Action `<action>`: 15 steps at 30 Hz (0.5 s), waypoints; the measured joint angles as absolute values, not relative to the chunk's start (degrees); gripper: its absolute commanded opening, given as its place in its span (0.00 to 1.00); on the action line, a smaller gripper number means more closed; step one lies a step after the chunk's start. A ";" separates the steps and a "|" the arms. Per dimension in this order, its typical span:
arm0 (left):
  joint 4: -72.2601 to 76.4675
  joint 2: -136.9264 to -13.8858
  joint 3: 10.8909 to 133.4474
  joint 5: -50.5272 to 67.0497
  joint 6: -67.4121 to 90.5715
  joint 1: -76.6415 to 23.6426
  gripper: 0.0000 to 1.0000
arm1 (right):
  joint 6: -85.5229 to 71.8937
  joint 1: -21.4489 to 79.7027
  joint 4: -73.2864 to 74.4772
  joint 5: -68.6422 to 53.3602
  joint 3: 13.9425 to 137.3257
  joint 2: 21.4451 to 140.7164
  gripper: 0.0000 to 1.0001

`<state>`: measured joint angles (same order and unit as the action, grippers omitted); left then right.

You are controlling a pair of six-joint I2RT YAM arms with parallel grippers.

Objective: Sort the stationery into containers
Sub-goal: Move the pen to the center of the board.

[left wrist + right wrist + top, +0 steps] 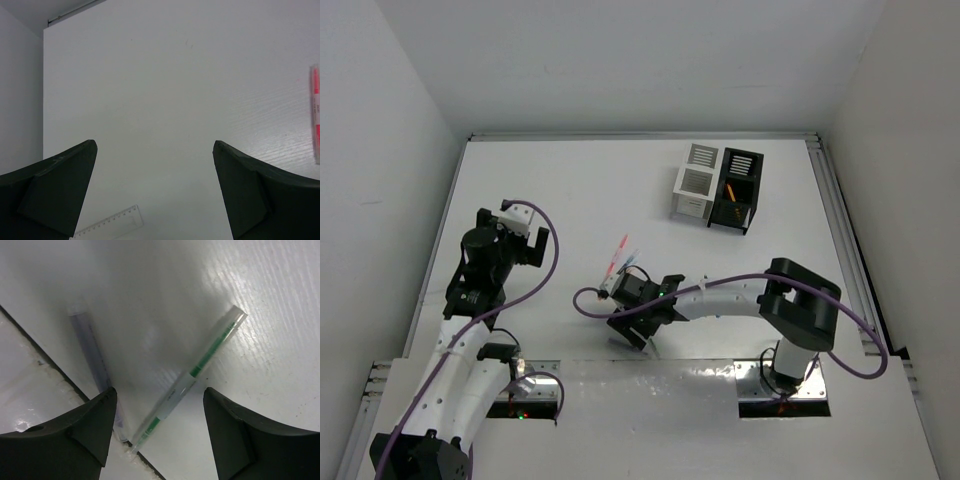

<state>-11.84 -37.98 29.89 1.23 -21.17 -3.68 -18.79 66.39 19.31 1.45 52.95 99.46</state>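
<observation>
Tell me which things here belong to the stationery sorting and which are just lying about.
Job: white box, black box, green pen, purple pen, red pen, blue pen, ruler.
Just there: purple cable, metal base plate.

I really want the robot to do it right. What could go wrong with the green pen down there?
1. The right gripper has its open fingers on either side of the green pen, but the purplish pen lies right against one finger. Closing might pinch or knock both.
2. Both pens end at the seam in the table, so a tip could snag there when lifted.
</observation>
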 measured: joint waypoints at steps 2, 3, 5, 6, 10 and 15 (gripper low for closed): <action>-11.84 -37.95 29.87 1.23 -21.17 -3.73 1.00 | -18.83 66.94 18.96 1.50 52.75 99.04 0.70; -11.84 -37.95 29.87 1.23 -21.17 -3.81 1.00 | -18.87 67.09 18.63 1.48 52.47 98.63 0.71; -11.81 -37.95 29.87 1.26 -21.19 -3.99 1.00 | -19.05 67.68 18.31 1.54 51.92 97.41 0.74; -11.77 -37.95 29.87 1.26 -21.19 -4.19 1.00 | -19.14 67.94 18.17 1.76 51.83 96.92 0.76; -11.40 -37.82 29.45 1.23 -21.43 -4.93 1.00 | -19.57 69.71 17.80 3.09 51.83 96.95 0.91; -11.35 -37.69 28.36 0.97 -22.13 -6.22 1.00 | -20.99 71.40 17.58 4.64 51.83 99.42 0.97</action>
